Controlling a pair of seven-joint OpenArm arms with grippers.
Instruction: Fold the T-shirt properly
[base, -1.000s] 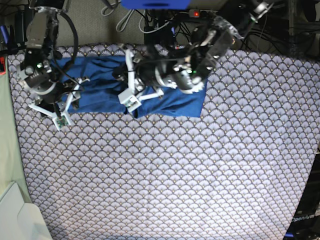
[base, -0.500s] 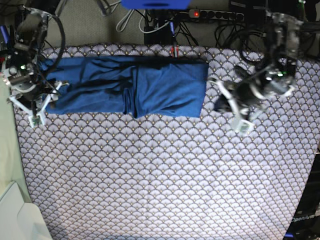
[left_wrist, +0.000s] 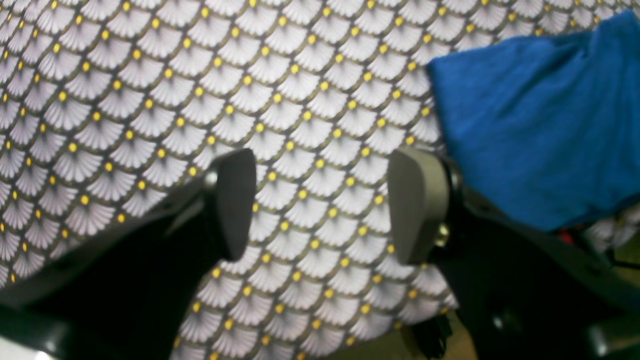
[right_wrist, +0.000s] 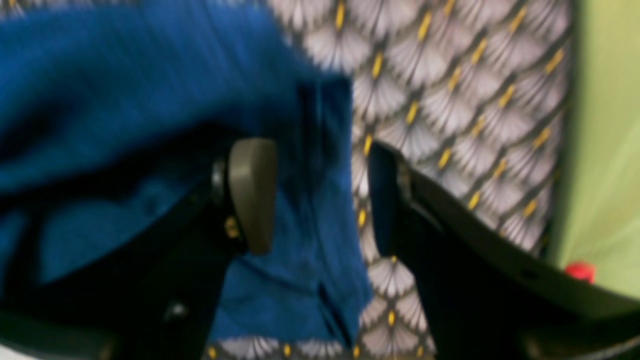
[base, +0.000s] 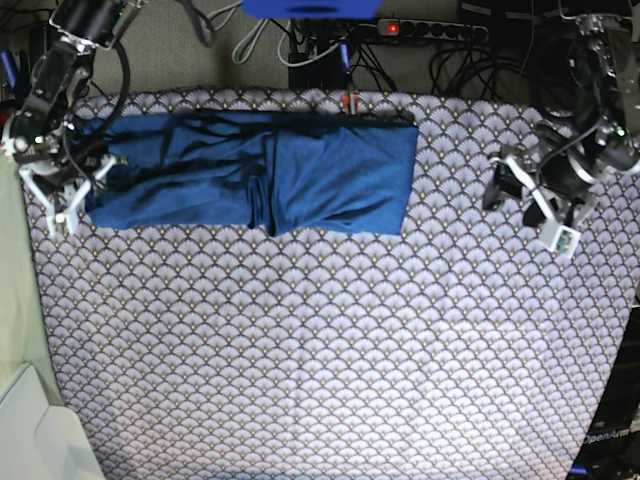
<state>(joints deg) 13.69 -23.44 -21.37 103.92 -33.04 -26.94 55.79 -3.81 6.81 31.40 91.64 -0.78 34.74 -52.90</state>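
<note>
Two arms are now seen drawn further apart: the right claw (base: 62, 205), spread, straddles the T-shirt (base: 250, 170) edge at the left, the shirt lies folded along the patterned table (base: 320, 350) top, and the left claw (left_wrist: 320, 205), spread and empty, has been withdrawn rightward.

The T-shirt (base: 250, 170) under my right gripper (right_wrist: 320, 195) is soft, matt blue knit cloth. The tablecloth (base: 330, 340) is smooth printed fabric. My fingertips (left_wrist: 417, 205) are matt grey, rubber-like pads on black plastic.
</note>
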